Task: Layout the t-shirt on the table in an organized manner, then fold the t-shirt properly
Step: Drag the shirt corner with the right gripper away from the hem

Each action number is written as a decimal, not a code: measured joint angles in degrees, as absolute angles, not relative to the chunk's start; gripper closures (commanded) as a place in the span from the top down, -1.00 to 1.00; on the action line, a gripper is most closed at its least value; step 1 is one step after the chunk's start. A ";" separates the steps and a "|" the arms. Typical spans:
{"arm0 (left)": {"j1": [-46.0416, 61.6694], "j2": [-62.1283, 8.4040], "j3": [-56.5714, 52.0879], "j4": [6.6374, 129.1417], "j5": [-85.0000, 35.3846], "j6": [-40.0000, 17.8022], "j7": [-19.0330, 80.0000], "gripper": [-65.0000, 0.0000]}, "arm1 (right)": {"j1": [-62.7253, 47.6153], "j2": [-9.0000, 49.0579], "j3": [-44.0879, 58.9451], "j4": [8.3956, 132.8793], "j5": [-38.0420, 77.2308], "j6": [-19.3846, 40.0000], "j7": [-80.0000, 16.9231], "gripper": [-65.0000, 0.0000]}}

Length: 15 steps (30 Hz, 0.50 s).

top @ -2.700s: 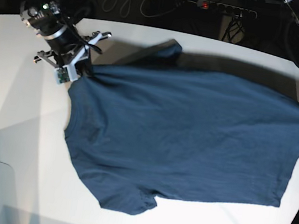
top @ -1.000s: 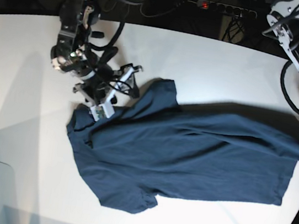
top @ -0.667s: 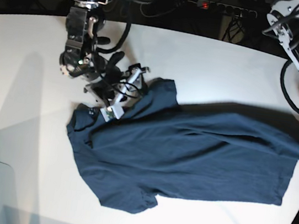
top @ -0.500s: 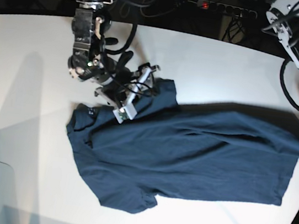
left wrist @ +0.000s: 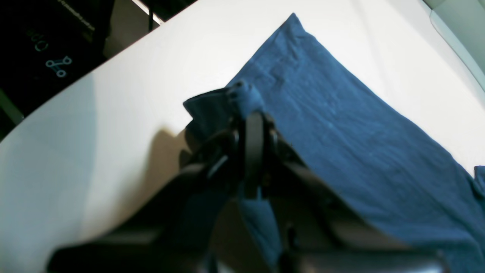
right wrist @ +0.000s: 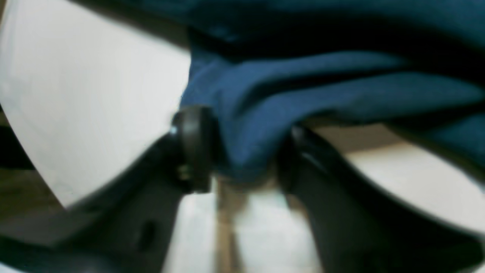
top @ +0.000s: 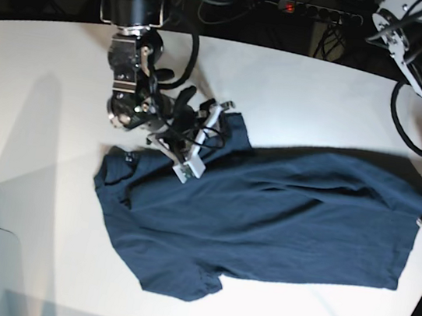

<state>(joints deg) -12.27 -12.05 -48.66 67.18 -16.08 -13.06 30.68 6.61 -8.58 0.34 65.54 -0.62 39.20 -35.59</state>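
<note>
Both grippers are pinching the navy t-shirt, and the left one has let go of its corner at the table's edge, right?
Not quite. The left gripper has not let go: the left wrist view shows its jaws shut on the t-shirt corner, above the table. The right gripper is still closing on a fold near the sleeve.

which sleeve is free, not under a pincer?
The sleeve at the base view's bottom edge lies flat and untouched on the table. The far one sits at the right pincer.
</note>
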 measured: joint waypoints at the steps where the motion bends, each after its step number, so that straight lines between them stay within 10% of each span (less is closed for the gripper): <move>1: -12.21 -12.05 -48.66 67.18 -16.08 -13.06 30.65 -0.99 | 6.42 -8.60 0.34 66.26 -0.67 39.18 -36.03 -0.94; 15: -12.21 -12.36 -48.66 67.66 -16.10 -13.06 30.68 -1.00 | -17.32 -8.58 -0.69 106.59 -0.93 39.20 -40.75 -1.00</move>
